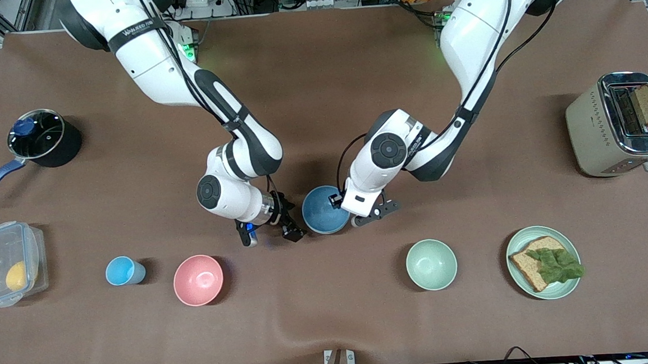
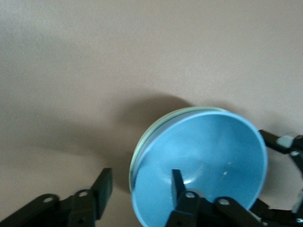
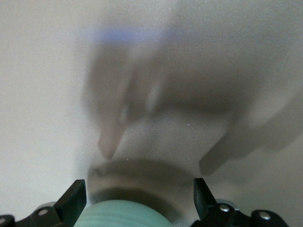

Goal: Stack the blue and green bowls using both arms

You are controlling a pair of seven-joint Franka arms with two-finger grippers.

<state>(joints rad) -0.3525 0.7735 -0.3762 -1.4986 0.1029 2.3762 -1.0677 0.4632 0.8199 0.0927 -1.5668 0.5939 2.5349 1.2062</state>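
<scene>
The blue bowl (image 1: 324, 210) sits mid-table, nested in the green bowl, which shows only as a thin rim (image 2: 199, 109) around the blue bowl (image 2: 208, 156) in the left wrist view. My left gripper (image 1: 354, 216) (image 2: 141, 182) is open and straddles the stack's rim, with one finger (image 2: 176, 182) inside the blue bowl and the other outside. My right gripper (image 1: 271, 236) (image 3: 138, 187) is open beside the stack, toward the right arm's end. A green rounded surface (image 3: 123, 215) lies low between its fingers, untouched; I cannot tell what it belongs to.
Nearer the front camera stand a light-blue cup (image 1: 122, 271), a pink bowl (image 1: 198, 279), a pale mint bowl (image 1: 431, 264) and a green plate (image 1: 567, 288) with bread. A pot (image 1: 40, 137), a lidded box (image 1: 9, 271) and a toaster (image 1: 618, 124) stand at the table's ends.
</scene>
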